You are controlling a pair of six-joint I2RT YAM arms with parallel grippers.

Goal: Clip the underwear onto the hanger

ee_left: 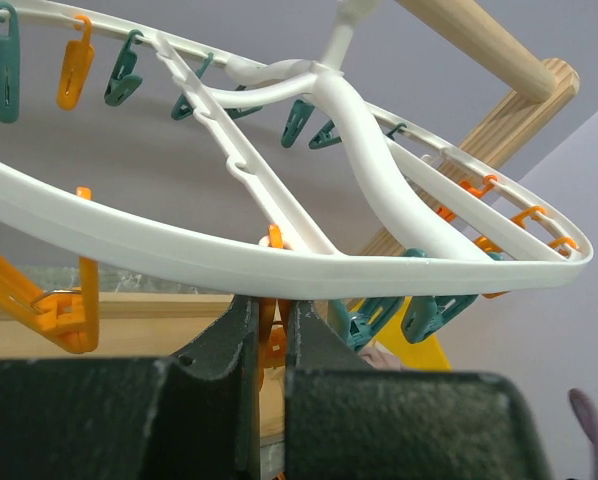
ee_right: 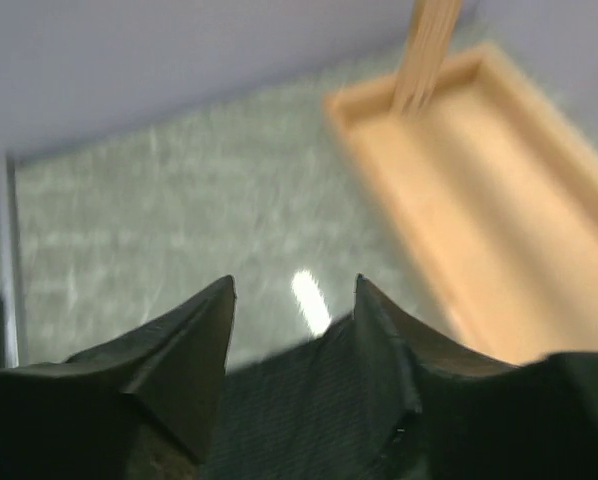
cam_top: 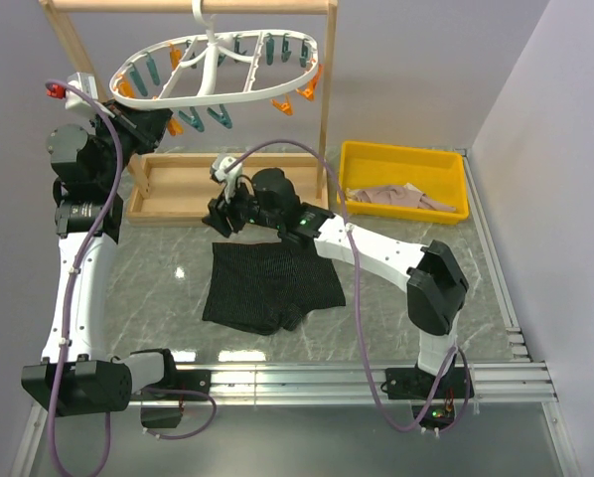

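The underwear [cam_top: 272, 283] lies spread flat on the tabletop [cam_top: 390, 315], waistband edge toward the far side and legs toward the arm bases. Over that far edge hover the right fingers [ee_right: 204, 345], spread wide with nothing held. Dark knit shows below and between them, and the wrist view is blurred, but they are clearly not touching the cloth.

Up top, the hanger [cam_top: 222, 70] hangs tilted from the wooden frame [cam_top: 327, 99]. The left fingers [ee_left: 241, 335] are drawn nearly together under its rim, with an orange peg [ee_left: 271, 345] squeezed in the narrow gap.

Now the handling. This looks like a light, limp knit that should bunch and drape the moment it lifts, with no stiffness to carry its shape. It is not fragile, and probably grippy enough not to slip. The best hold looks like the waistband, likely thicker cloth, pinched near one corner so a free stretch of band is left to feed into the peg's mouth. The hanger itself will likely swing if pushed.
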